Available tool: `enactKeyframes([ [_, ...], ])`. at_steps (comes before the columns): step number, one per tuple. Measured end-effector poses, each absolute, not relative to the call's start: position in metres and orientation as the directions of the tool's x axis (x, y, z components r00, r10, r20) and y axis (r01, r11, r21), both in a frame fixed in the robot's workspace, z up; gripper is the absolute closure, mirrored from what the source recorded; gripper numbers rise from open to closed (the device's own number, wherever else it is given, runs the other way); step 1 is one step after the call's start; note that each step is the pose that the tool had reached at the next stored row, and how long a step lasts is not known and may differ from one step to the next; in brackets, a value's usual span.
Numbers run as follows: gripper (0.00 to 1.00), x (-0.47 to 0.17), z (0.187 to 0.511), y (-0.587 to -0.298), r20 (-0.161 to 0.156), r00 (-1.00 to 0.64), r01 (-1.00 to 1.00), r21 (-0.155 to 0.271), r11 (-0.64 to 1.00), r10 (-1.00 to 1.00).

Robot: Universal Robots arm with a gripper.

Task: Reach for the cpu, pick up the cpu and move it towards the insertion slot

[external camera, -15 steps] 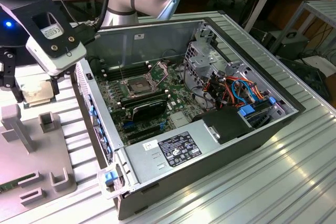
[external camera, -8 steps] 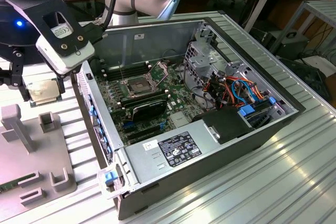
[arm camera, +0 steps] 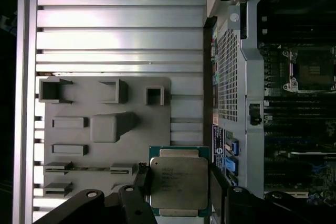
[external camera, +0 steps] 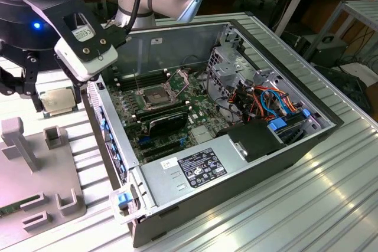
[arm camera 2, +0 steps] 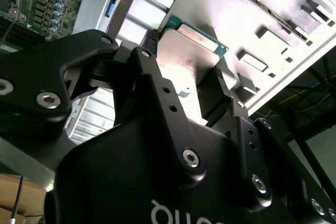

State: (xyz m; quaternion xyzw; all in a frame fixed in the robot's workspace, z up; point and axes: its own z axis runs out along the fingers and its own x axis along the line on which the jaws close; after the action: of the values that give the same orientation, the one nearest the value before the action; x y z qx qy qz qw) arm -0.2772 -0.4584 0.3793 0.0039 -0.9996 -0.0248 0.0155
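Exterior view: cpu (external camera: 57, 101) lifted beside open case, well short of insertion slot (external camera: 155, 95); second wrist view: pincer (arm camera 2: 185, 72) clamped on cpu edges; first wrist view: cpu mostly over slatted table beside grey fixture plate (arm camera: 107, 129), transfer pending.

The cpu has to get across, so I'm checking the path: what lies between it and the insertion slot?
In the exterior view, the case's perforated side wall stands between the cpu, held in the gripper, and the insertion slot.
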Motion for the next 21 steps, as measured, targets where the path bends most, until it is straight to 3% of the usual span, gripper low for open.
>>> enactKeyframes([
  [21,0.45,-0.249,0.379,-0.451,0.031,-0.999,-0.007,0.05,0.999,-0.008],
])
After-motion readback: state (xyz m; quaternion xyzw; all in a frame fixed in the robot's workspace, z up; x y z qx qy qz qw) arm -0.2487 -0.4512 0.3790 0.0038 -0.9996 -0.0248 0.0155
